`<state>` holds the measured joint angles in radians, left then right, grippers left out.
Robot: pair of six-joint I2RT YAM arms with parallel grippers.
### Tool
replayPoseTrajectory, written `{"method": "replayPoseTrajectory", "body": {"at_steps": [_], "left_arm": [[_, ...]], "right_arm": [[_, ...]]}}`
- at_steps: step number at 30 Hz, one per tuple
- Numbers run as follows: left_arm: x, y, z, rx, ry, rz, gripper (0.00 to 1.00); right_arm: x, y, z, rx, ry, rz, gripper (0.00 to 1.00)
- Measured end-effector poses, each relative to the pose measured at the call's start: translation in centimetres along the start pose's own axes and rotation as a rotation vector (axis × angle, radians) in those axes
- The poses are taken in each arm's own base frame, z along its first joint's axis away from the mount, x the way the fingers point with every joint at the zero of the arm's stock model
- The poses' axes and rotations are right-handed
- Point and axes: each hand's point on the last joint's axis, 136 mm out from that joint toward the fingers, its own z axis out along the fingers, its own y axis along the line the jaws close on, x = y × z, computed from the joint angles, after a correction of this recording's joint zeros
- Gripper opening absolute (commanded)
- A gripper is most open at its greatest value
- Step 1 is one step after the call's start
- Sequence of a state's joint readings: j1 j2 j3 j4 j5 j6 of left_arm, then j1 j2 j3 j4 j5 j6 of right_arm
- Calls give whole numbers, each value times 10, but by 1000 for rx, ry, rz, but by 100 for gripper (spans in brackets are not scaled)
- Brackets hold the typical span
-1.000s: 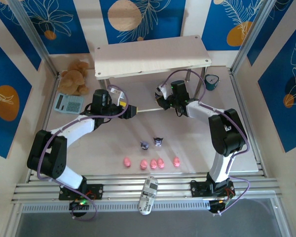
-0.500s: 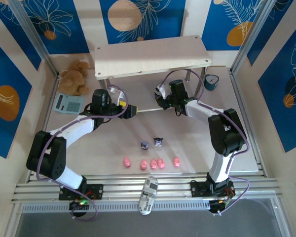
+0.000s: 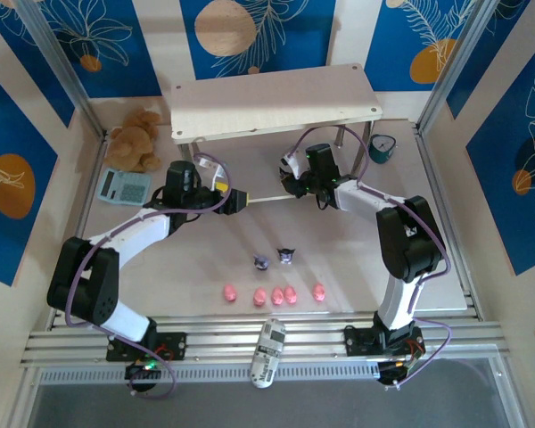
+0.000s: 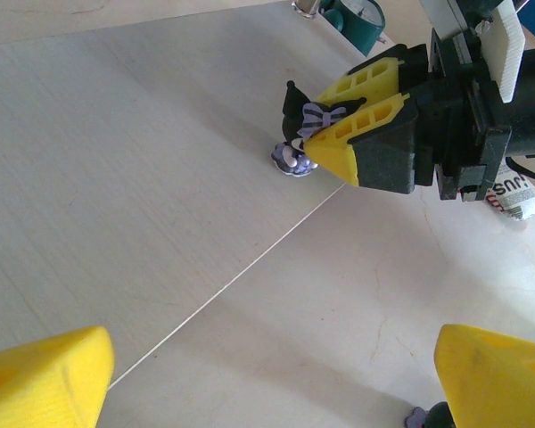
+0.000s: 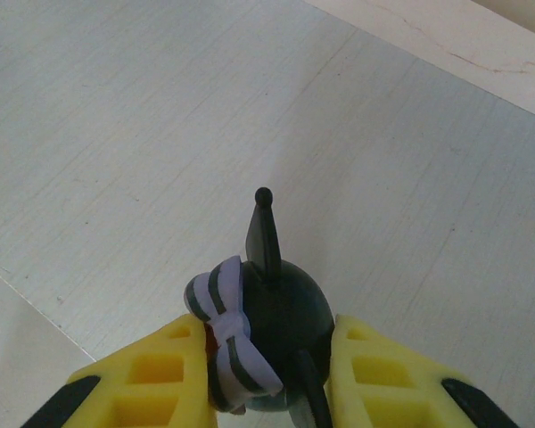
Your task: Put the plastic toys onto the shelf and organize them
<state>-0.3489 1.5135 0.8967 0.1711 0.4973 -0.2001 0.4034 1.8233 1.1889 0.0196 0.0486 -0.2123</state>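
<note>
Five pink pigs (image 3: 277, 294), three dark figurines (image 3: 286, 256) — one shelf (image 3: 276, 107), teddy (image 3: 135, 138), clock (image 3: 382, 147), calculator (image 3: 123, 185)

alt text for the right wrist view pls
A small dark purple-and-white plastic figurine with a pointed ear and striped bow sits between the two yellow fingers of the right gripper, which close on both its sides. It stands on the shelf's pale whitish wood board, with cream tabletop at the top right.

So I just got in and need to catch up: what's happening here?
The right gripper holds a dark figurine at the lower board of the shelf. The left gripper hangs open beside it. Two more figurines and five pink pigs sit on the table in front.
</note>
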Motion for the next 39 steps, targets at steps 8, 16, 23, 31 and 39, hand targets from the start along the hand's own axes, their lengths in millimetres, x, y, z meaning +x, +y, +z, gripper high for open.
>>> {"method": "replayPoseTrajectory", "body": {"at_steps": [8, 16, 23, 31, 39], "left_arm": [[0, -1, 0, 7, 1, 0, 93], [0, -3, 0, 16, 2, 0, 94], [1, -4, 0, 22, 4, 0, 94], [1, -4, 0, 26, 4, 0, 94], [1, -5, 0, 26, 4, 0, 94]], "right_arm": [[1, -2, -1, 0, 2, 13, 31], [2, -3, -1, -6, 2, 29, 35], [4, -2, -1, -9, 10, 41, 45], [4, -2, -1, -8, 10, 41, 45], [4, -3, -1, -7, 10, 42, 46]]}}
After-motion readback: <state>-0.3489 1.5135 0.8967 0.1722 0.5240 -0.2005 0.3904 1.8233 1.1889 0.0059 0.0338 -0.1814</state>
